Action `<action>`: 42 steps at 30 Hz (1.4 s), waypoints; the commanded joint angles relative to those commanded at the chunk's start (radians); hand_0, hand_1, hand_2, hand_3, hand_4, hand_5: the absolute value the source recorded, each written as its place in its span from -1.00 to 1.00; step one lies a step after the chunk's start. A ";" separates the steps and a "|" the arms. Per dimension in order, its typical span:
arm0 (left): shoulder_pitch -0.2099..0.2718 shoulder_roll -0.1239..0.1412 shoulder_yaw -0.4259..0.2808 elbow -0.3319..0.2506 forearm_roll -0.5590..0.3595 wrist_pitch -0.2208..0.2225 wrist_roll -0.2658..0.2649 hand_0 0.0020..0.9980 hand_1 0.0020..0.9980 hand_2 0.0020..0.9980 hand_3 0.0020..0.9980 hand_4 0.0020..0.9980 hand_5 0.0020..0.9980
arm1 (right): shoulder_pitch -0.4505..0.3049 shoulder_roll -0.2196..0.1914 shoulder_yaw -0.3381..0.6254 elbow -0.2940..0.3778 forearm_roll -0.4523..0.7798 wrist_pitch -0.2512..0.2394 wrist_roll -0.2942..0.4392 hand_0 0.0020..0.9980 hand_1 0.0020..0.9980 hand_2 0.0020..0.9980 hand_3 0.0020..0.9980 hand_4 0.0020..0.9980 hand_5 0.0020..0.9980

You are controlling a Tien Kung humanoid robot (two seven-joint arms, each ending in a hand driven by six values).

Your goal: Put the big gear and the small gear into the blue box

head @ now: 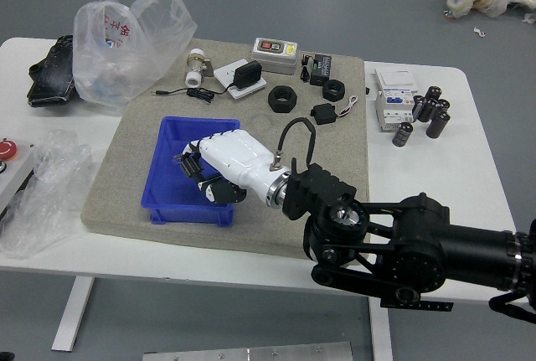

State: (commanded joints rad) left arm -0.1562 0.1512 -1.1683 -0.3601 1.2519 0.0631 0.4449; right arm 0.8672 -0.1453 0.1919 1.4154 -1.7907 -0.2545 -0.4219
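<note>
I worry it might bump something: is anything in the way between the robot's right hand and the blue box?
Nothing visible is: the right hand reaches over the right rim of the blue box. What lies directly beneath the hand is hidden.

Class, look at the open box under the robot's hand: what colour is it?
The box is blue, clearest in the head view.

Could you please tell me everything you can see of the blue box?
The blue box is a rectangular, open-topped tray, plastic by its look, with straight walls and small foot-like projections at its near corners. It stands upright on the grey mat, left of the picture's centre. The robot's right hand reaches over its right side and hides part of the inside; whether they touch is unclear.
</note>
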 joint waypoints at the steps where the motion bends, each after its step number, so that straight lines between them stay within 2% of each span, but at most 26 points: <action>1: -0.001 0.000 0.001 0.000 -0.001 0.000 -0.001 0.27 0.24 0.14 0.40 0.43 0.12 | 0.000 0.002 -0.002 -0.005 0.002 -0.001 0.002 0.38 0.47 0.42 0.15 -0.25 -1.00; 13: -0.005 0.001 0.011 0.002 -0.010 0.000 -0.015 0.27 0.24 0.14 0.40 0.43 0.12 | -0.007 0.035 -0.040 -0.108 0.011 -0.024 0.028 0.37 0.47 0.42 0.14 -0.24 -1.00; 14: -0.005 0.001 0.011 0.002 -0.011 0.001 -0.015 0.27 0.24 0.14 0.40 0.43 0.12 | -0.008 0.035 -0.041 -0.111 0.005 -0.023 0.026 0.36 0.47 0.43 0.13 -0.19 -1.00; 31: -0.005 0.000 0.019 0.004 -0.023 0.003 -0.026 0.26 0.23 0.14 0.39 0.43 0.12 | 0.006 0.039 -0.046 -0.105 -0.035 -0.004 0.015 0.38 0.47 0.44 0.15 -0.16 -0.98; 37: -0.011 -0.002 0.025 0.006 -0.027 0.014 -0.046 0.26 0.23 0.15 0.39 0.43 0.11 | 0.009 0.043 -0.030 -0.109 -0.061 0.003 0.012 0.36 0.48 0.44 0.17 -0.20 -0.97; 38: -0.011 -0.002 0.026 0.006 -0.027 0.015 -0.047 0.25 0.22 0.15 0.39 0.43 0.11 | 0.009 0.042 -0.029 -0.110 -0.062 0.005 0.012 0.37 0.49 0.50 0.19 -0.29 -0.93; 42: -0.009 -0.002 0.025 0.006 -0.027 0.015 -0.048 0.25 0.22 0.15 0.39 0.43 0.11 | 0.010 0.040 -0.029 -0.115 -0.065 0.015 0.011 0.37 0.49 0.50 0.19 -0.29 -0.93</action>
State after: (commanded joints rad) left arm -0.1652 0.1493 -1.1433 -0.3542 1.2252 0.0776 0.3966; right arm 0.8767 -0.1056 0.1625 1.3009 -1.8555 -0.2391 -0.4114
